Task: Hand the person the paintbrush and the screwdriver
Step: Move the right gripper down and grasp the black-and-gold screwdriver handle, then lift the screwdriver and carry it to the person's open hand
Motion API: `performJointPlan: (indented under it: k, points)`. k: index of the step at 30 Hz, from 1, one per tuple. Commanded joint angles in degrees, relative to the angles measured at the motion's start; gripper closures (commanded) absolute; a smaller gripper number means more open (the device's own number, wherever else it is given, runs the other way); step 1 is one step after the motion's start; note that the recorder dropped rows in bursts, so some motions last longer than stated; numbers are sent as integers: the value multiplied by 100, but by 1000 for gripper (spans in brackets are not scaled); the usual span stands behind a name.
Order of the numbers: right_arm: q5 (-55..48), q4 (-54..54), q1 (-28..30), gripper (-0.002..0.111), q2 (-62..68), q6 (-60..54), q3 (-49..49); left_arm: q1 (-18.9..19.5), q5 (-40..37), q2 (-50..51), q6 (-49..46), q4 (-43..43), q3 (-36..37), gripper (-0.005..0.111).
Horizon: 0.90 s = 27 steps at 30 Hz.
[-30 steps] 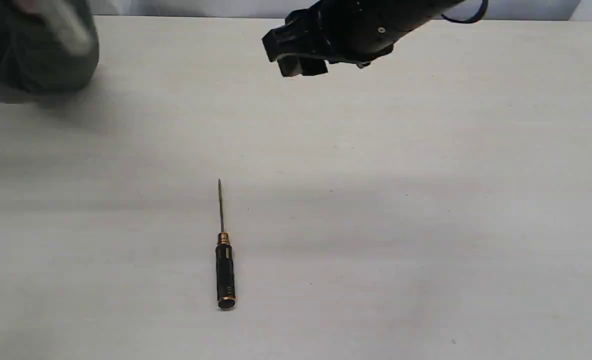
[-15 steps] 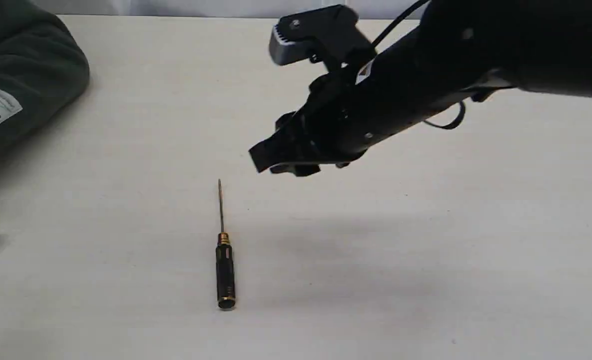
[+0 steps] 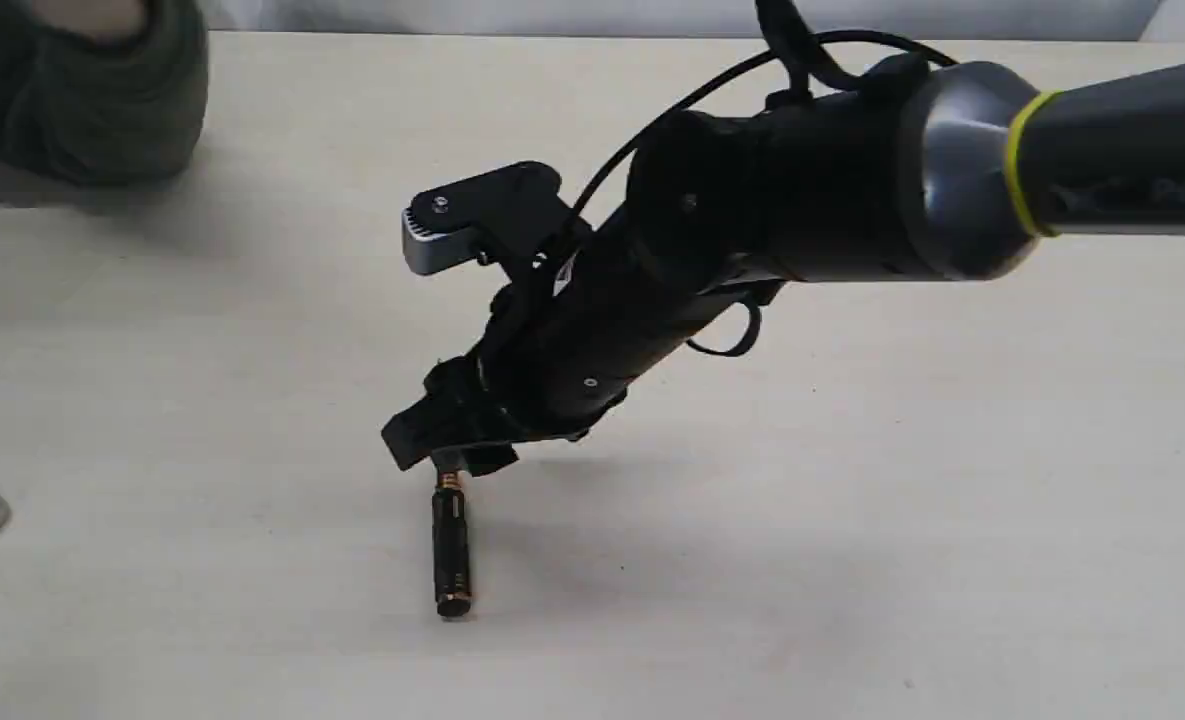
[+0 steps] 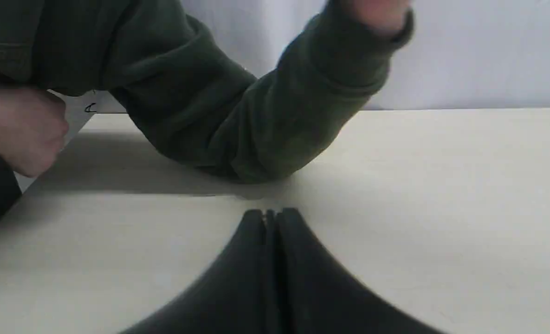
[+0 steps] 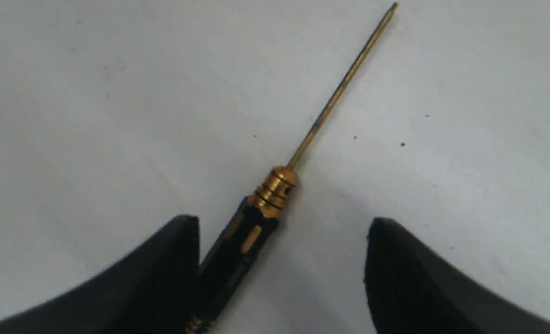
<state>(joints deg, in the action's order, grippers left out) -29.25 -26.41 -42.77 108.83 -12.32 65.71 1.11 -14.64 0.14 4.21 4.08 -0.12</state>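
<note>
We are reaching for the screwdriver [image 5: 275, 185], which is lying flat between the jaws of our part-open right pincer [image 5: 281, 225], nearer one jaw. Next we are needing to centre, close and lift.

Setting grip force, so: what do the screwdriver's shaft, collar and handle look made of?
Screwdriver: shaft looks like thin metal, brassy sheen; collar polished gold-toned metal, bright highlights; handle matte black with gold inlays, plastic or coated metal, unclear.
</note>
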Motion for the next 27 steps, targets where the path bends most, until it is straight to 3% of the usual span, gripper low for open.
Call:
performJointPlan:
  k: [1, 27]
  points:
    - [-162, -8, -5, 52, 186, 116, 132, -47, 47, -14, 12, -11, 12, 107]
    - [-61, 12, -271, 52, 734, 289, 156, -47, 20, -14, 12, -25, 12, 107]
